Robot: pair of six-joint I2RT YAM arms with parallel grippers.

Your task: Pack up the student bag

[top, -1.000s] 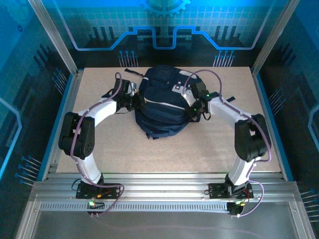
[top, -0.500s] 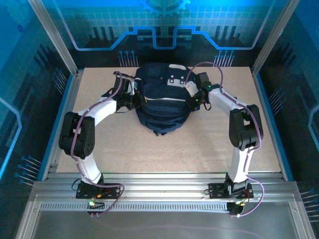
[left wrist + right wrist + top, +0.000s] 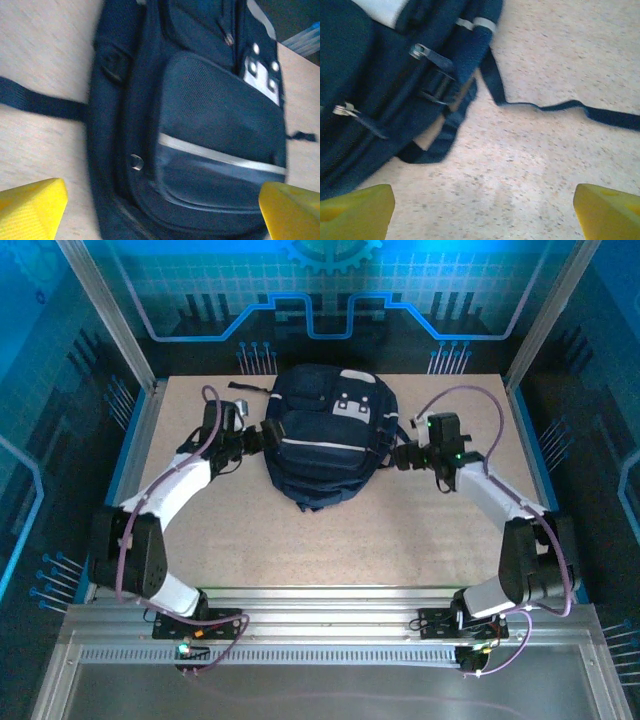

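Note:
The student bag (image 3: 325, 435), a dark navy backpack with white-grey patches near its top and a pale zipper stripe, lies at the back middle of the table. My left gripper (image 3: 262, 434) stands open just off its left side. In the left wrist view the student bag (image 3: 210, 115) spans the gap between the wide-apart yellow fingertips (image 3: 30, 207) of my left gripper (image 3: 160, 215). My right gripper (image 3: 400, 455) is open beside the bag's right side. In the right wrist view my right gripper (image 3: 482, 215) has bare table between its tips, with the student bag (image 3: 375, 85) at upper left.
Black straps trail from the bag onto the table (image 3: 330, 540), one to the right (image 3: 570, 106) and one at the back left (image 3: 245, 387). Metal frame posts and blue side walls (image 3: 120, 430) enclose the board. A rail (image 3: 320, 605) runs along the near edge.
Both grippers went from shut to open and let go of the bag. Both arms drew back outward from its sides. The bag has shifted toward the back and lies flatter.

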